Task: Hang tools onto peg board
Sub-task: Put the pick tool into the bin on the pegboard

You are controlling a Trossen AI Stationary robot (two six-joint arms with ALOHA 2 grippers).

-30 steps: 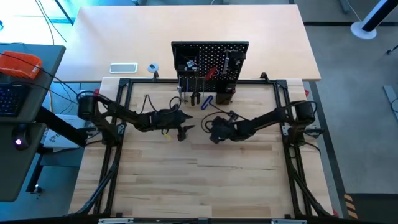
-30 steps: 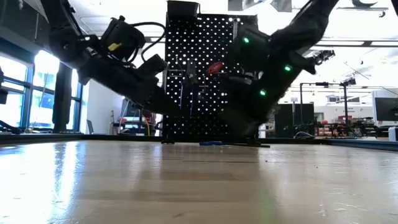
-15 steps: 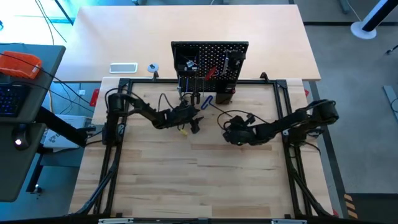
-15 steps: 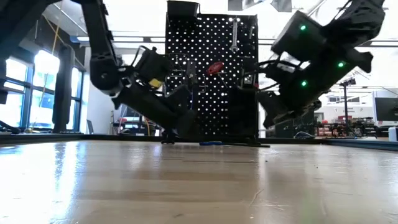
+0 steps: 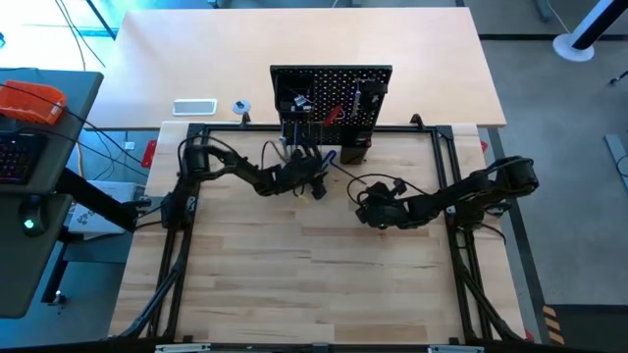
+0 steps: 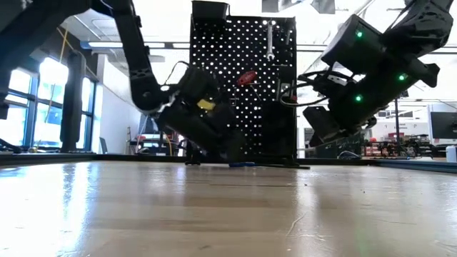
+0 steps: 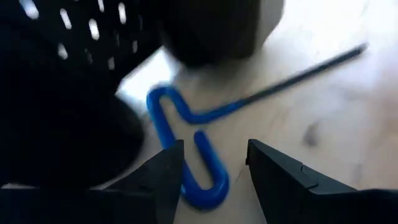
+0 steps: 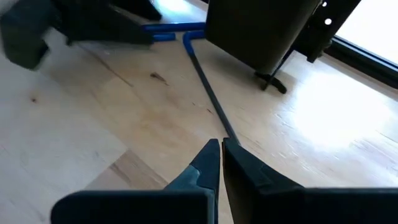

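The peg board (image 5: 332,98) stands upright at the table's far middle, with a silver wrench (image 6: 269,39) and a red-handled screwdriver (image 6: 247,77) hanging on it. A blue-handled T hex key (image 7: 186,149) lies flat on the table at the board's foot, its dark shaft (image 8: 208,87) pointing toward the near right. My left gripper (image 7: 214,177) is open and slants down at the key, one finger on either side of the handle's end. My right gripper (image 8: 221,155) is shut and hangs above the table near the shaft's free end. My left gripper stands astride one end of the key's blue handle loop (image 7: 205,186), slanting down from the table's left. One finger (image 7: 168,177) is close against the loop, but I cannot tell whether it touches. The key lies flat on the table.
The peg board's black foot (image 8: 270,81) stands right by the key. A black frame rail (image 5: 314,128) runs along the table's far side. A white flat object (image 5: 194,107) lies beyond it. Bare wood stretches across the near half of the table (image 5: 314,284).
My left gripper has gone toward the far right and down, to the foot of the peg board and over the blue key. My right gripper has drawn back from the board toward the table's right edge and rolled somewhat, staying shut. The key has kept its place.
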